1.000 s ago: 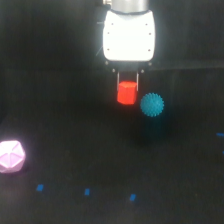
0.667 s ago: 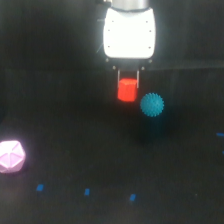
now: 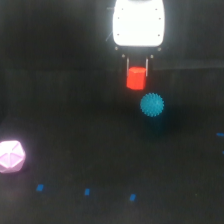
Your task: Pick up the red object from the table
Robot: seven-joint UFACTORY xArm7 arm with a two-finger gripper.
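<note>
The red object (image 3: 135,78) is a small bright red-orange block held between the two thin fingers of my gripper (image 3: 137,70), under the white gripper body at the top of the exterior view. The gripper is shut on it and holds it above the black table (image 3: 75,125). A spiky cyan ball (image 3: 152,105) lies just below and to the exterior view's right of the block.
A pale pink polyhedron (image 3: 11,156) lies at the exterior view's left edge. Small blue marks (image 3: 86,191) dot the table near the bottom and at the right edge.
The gripper has risen a little with the red object in it. The cyan ball and pink polyhedron have not moved.
</note>
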